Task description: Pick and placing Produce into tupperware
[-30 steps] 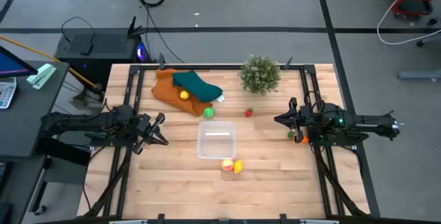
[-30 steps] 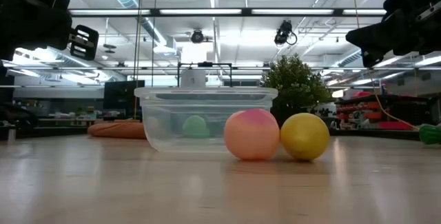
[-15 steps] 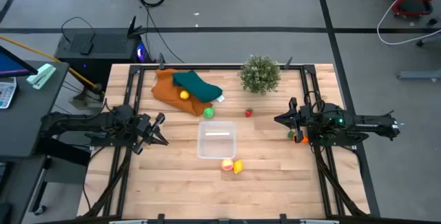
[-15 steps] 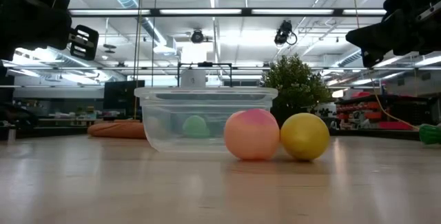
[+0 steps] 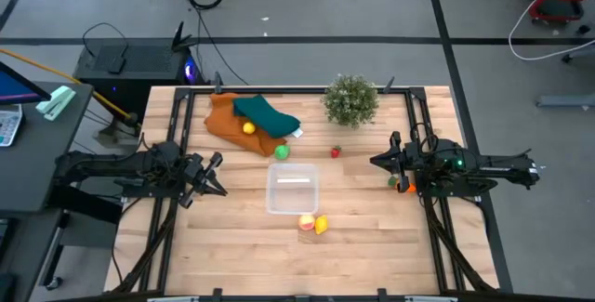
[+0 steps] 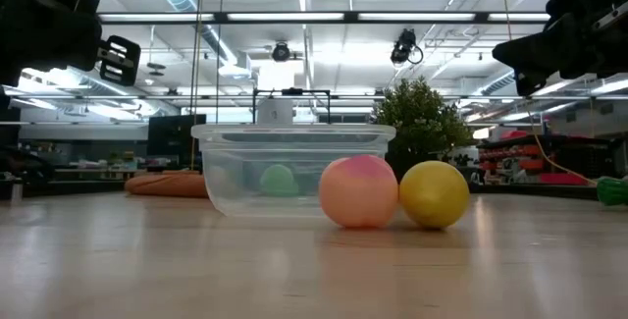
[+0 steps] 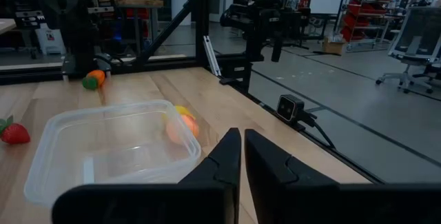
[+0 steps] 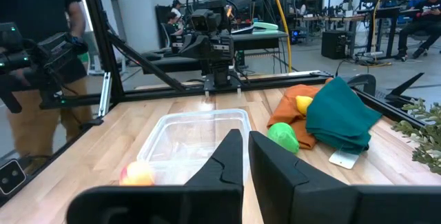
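Bare wood is lying open between the left pincer [image 5: 212, 176] and the small square clear plastic tub [image 5: 292, 190], and likewise between the tub and the right pincer [image 5: 382, 162], so both side approaches over the counter [image 5: 372, 237] are standing clear. The tub's near wall is being crowded by a round peach toy fruit [image 5: 306, 222] and a yellow toy fruit [image 5: 322, 225] sitting just beside it. Towards the far edge a green toy ball [image 5: 282, 152], a crumpled orange cloth [image 5: 230, 123] under a teal cloth [image 5: 266, 114], a small red toy strawberry [image 5: 336, 152] and a bushy green potted plant [image 5: 350, 99] are narrowing the way.
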`<action>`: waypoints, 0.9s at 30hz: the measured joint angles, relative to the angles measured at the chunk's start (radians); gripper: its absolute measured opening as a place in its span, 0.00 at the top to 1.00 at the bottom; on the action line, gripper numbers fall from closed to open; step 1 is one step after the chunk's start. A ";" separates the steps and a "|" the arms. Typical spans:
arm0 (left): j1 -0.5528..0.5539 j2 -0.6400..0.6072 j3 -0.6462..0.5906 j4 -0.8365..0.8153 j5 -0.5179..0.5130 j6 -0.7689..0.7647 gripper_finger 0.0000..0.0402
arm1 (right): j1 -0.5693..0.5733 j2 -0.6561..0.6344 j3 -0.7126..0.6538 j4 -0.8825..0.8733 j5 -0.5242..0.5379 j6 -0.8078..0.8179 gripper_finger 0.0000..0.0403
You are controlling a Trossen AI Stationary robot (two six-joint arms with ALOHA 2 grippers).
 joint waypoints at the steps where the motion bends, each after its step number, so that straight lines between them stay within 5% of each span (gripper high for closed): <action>1: 0.000 0.000 0.000 0.000 0.000 0.000 0.94 | 0.000 0.000 0.000 0.000 0.000 0.000 1.00; 27: 0.000 0.000 0.000 0.000 0.000 0.009 0.92 | 0.000 0.000 0.000 0.000 0.000 0.000 1.00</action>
